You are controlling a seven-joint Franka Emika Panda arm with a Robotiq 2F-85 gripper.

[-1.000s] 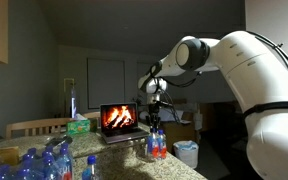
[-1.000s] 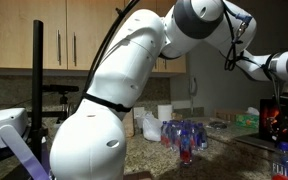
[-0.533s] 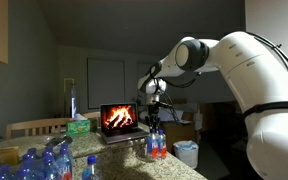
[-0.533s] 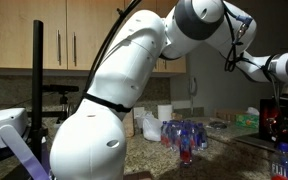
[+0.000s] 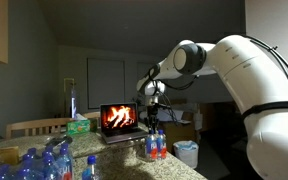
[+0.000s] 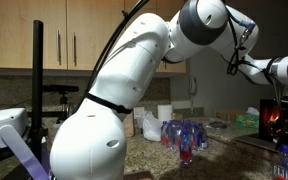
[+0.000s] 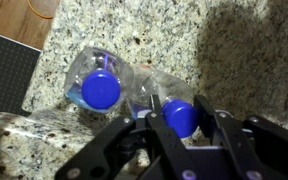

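In the wrist view two clear water bottles with blue caps stand side by side on the speckled granite counter (image 7: 254,60). My gripper (image 7: 181,120) is shut on the right bottle's cap (image 7: 180,112), one black finger pressed against each side of it. The left bottle (image 7: 101,90) stands free, touching its neighbour. In an exterior view the gripper (image 5: 156,118) points straight down onto the pair of red-labelled bottles (image 5: 157,147) at the counter's end.
A laptop (image 5: 119,120) showing a fire picture sits just behind the pair; a dark floor mat shows in the wrist view. A green tissue box (image 5: 78,126) and several more bottles (image 5: 44,162) stand along the counter. Another bottle cluster (image 6: 184,135) shows beyond the arm.
The upper arm links have shifted slightly. The gripper stays shut on the same cap and the held bottle has come down slightly.
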